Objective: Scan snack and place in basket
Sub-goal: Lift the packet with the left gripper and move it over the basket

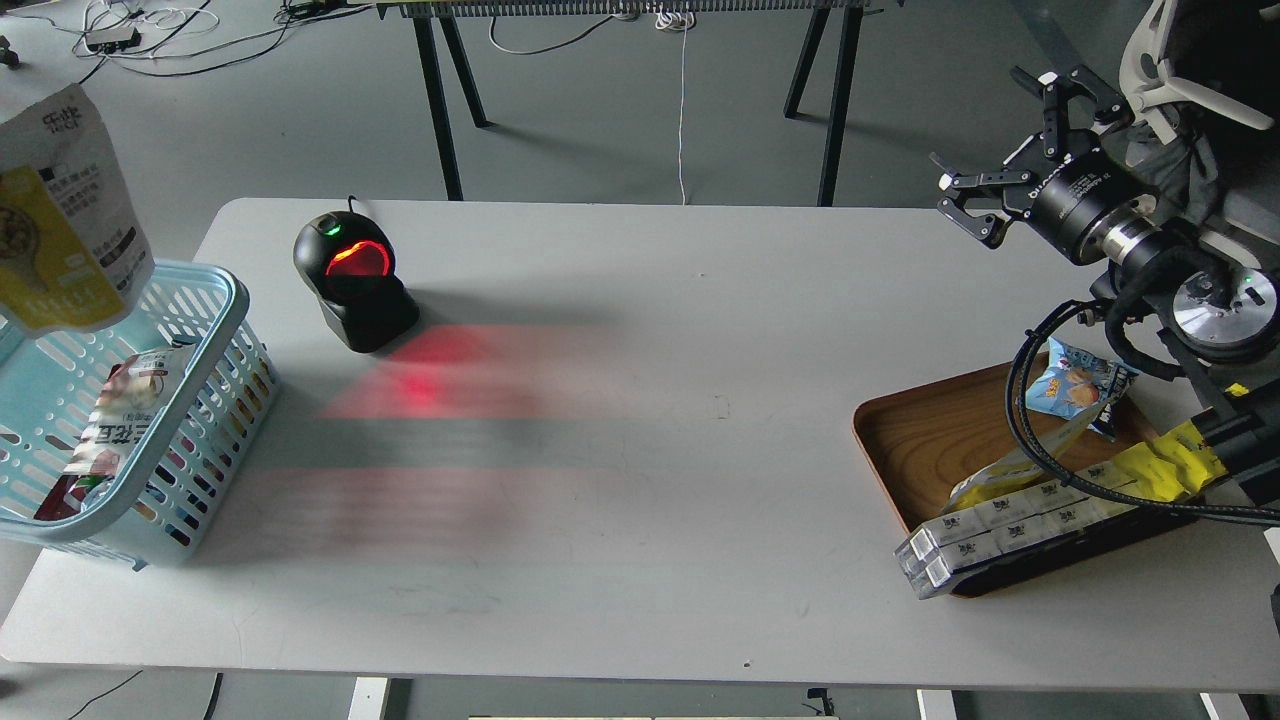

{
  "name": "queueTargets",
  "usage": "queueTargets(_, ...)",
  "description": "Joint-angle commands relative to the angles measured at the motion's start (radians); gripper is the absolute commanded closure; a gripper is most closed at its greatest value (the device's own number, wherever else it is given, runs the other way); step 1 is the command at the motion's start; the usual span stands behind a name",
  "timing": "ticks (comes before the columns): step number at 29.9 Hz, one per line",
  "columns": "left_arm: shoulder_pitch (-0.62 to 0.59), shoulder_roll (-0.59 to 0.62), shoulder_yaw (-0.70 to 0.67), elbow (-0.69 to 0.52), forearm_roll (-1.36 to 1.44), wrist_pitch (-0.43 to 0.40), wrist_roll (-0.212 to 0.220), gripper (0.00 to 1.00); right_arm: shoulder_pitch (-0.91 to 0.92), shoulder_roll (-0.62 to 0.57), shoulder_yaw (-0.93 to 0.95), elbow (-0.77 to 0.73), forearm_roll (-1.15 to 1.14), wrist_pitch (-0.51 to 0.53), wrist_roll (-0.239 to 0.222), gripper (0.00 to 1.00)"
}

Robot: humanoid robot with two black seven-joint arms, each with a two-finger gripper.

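Closest to the bottom edge, the big white table is mostly bare, with faint red stripes of light across it. On its right side sits a brown wooden tray with rounded corners, and some things lie in it: a long clear pack of small white boxes hanging over the tray's near edge, a long bright-yellow pack, and a small blue packet farther back. A black cable loops over the tray. On the left side stands the light-blue plastic basket with slotted sides, with a red and white packet already lying inside it. Just above the basket's far rim hangs the small yellow and white snack pouch, up in the air at the left edge; what holds it is out of view, so the left gripper cannot be seen. Farther back, near the basket, a black scanner with a glowing red window stands upright on the table. Past the table's far right corner, the right gripper is lifted high, its fingers spread wide and holding nothing.
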Motion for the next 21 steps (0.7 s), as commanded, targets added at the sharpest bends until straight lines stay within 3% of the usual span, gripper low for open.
queueTargets(1,-0.002,0.002,0.108,0.016,-0.042,0.081,-0.001,1.00,0.000,0.007,0.000,-0.001,0.000,0.001,0.000,0.04)
queueTargets(10,-0.002,0.002,0.292,0.082,-0.044,0.224,-0.002,1.00,0.002,0.013,0.000,-0.001,-0.009,-0.001,0.000,0.04)
queueTargets(21,0.000,-0.045,0.429,0.154,-0.047,0.322,0.001,1.00,0.002,0.018,0.000,-0.003,-0.014,-0.001,0.000,0.04)
